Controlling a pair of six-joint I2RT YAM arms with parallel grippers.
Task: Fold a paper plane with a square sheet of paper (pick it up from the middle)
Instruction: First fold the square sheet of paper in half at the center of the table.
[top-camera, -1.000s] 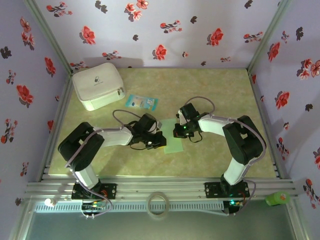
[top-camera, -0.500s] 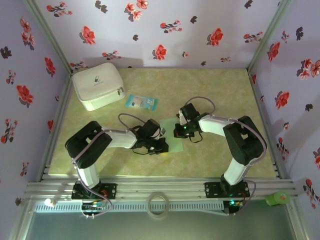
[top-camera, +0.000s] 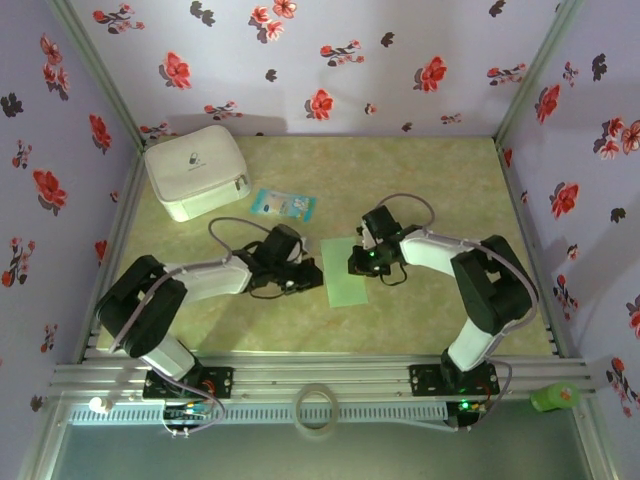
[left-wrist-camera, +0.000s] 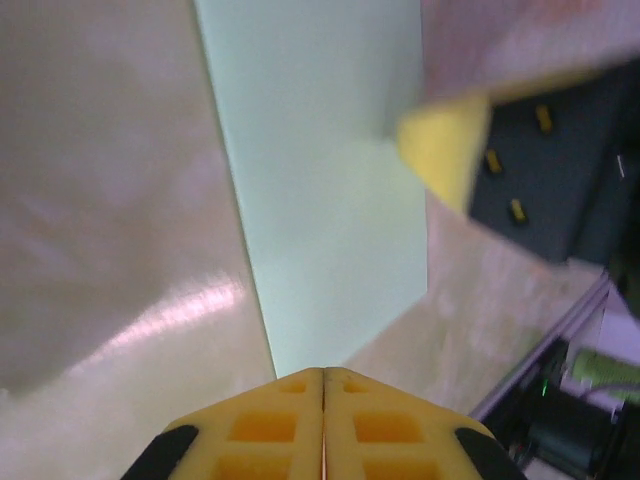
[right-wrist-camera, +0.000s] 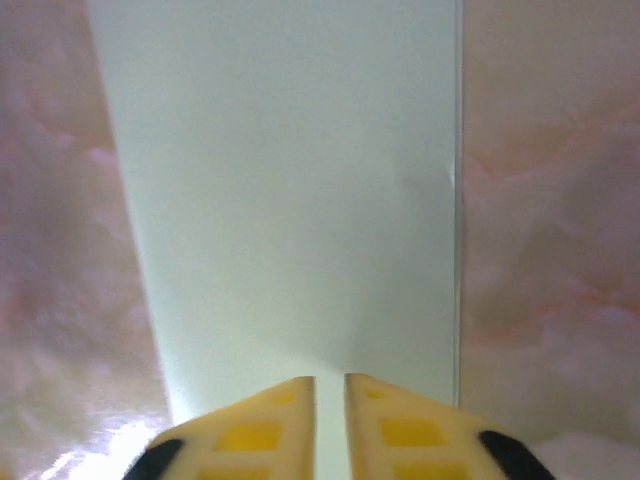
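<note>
The square sheet of paper (top-camera: 340, 285) lies flat on the table as a pale green rectangle, folded narrower than it is long. My left gripper (top-camera: 312, 276) sits low at the sheet's left edge, shut, jaws touching and empty. In the left wrist view its tip (left-wrist-camera: 322, 372) meets the near edge of the paper (left-wrist-camera: 320, 180). My right gripper (top-camera: 357, 268) rests over the right side of the sheet. In the right wrist view it (right-wrist-camera: 329, 380) stands open by a narrow gap above the paper (right-wrist-camera: 290, 190). One right fingertip (left-wrist-camera: 445, 150) shows in the left wrist view.
A white zipped pouch (top-camera: 196, 170) stands at the back left. A small blue-and-white packet (top-camera: 283, 205) lies just behind the paper. A tape roll (top-camera: 317, 408) lies on the front rail and a green object (top-camera: 555, 397) at the front right. Floral walls enclose the table.
My left gripper has drawn back to the left off the paper, and its elbow swung left. The right jaws have parted slightly. More of the sheet now shows.
</note>
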